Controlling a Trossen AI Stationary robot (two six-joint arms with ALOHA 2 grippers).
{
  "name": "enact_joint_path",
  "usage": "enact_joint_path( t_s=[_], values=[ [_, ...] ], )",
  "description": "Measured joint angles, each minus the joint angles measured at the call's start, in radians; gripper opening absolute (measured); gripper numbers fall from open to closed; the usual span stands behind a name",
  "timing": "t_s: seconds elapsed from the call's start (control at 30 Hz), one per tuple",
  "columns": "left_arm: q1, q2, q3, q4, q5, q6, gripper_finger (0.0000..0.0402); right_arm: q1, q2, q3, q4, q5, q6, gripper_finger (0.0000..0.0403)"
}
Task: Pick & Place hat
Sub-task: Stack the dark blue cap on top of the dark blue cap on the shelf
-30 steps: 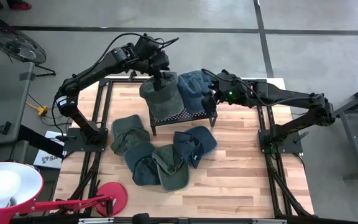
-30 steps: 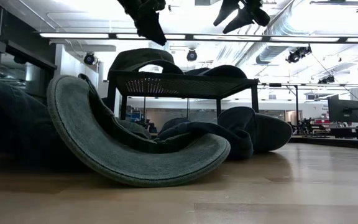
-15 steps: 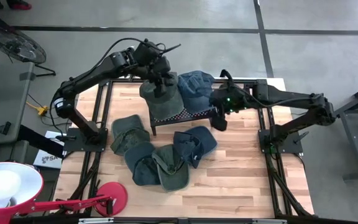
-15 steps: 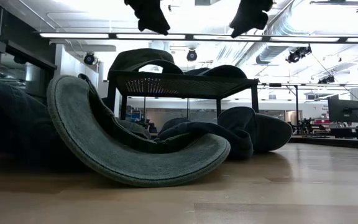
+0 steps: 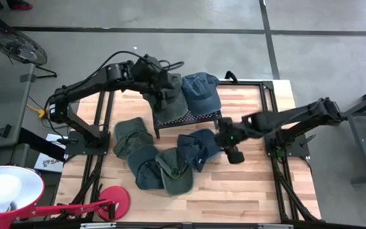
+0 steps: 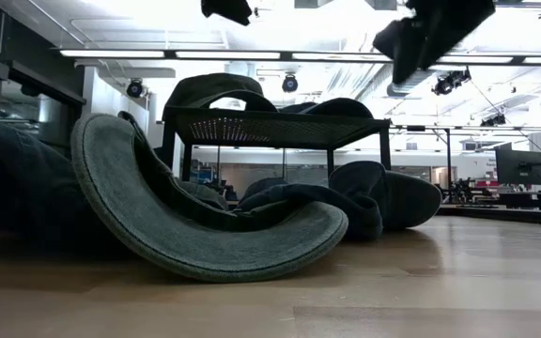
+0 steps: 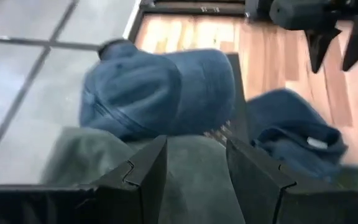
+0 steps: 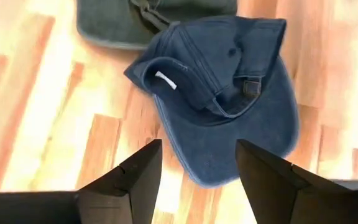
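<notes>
Our right end effector point(image 8: 194, 177) hangs with its fingers point(image 8: 129, 177) partly open and nothing between them, above a blue cap point(image 8: 229, 99) that lies upside down on the bench point(image 8: 36, 112), its inner label and back strap facing up. In the high view that right end effector point(image 5: 232, 147) sits just to the right of the same blue cap point(image 5: 199, 147), which marks the right edge of a heap of caps spread across the middle of the bench.

We judge the step in hand to be the reach for this cap. To do it well, we should centre over the raised rim of the crown near the strap, where the cloth stands up, rather than over the flat brim, then come straight down and close on one layer only. The olive cap point(image 8: 148, 18) touching its far edge could drag along, so we should lift slowly.

Our left end effector point(image 7: 194, 177) is also parted and empty, poised over an olive cap on the rack point(image 5: 170, 102), beside a blue cap on the rack point(image 5: 200, 89). The black rack point(image 5: 202, 116) stands at the far side of the bench; we should keep clear of it while lifting.
</notes>
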Motion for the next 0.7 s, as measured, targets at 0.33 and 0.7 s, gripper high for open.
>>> enact_joint_path(
  t_s=[0.33,0.7],
  values=[
    [-0.097,0.000,0.000,-0.059,-0.003,-0.095,0.0163,0.123,0.000,-0.286,0.397,0.117,-0.051,0.0197],
    [-0.183,0.000,0.000,-0.059,-0.075,-0.160,0.0163,0.182,0.000,-0.470,0.562,0.248,-0.052,0.0197]
  ],
)
